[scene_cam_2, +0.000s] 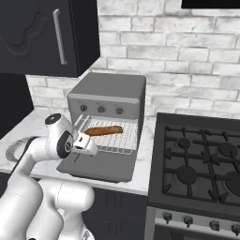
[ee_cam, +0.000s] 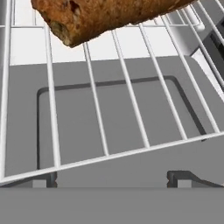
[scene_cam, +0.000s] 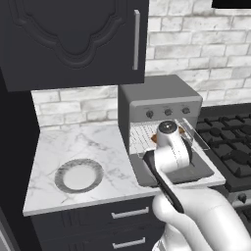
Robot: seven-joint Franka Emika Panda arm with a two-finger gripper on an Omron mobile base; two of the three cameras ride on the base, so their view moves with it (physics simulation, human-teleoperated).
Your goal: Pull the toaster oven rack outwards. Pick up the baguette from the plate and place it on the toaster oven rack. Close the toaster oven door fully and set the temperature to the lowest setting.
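Baguette [scene_cam_2: 103,130] resting on the pulled-out toaster oven rack [scene_cam_2: 115,140], my jaws spread wide and empty just above it, so I'd push the rack back in before lifting the dropped toaster oven door [scene_cam_2: 96,169] shut squarely.

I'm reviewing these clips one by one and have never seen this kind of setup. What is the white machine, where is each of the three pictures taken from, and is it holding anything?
The white machine is a robot arm in a rendered kitchen. Two pictures come from cameras on its base, behind it to the left and right; the third looks along its hand.

On the marble counter stands a grey toaster oven with its door dropped open. The wire rack is pulled out over the door, and the baguette lies on it. The plate sits bare to the left. A black stove is on the right.

The gripper is open above the rack's front edge, holding nothing.
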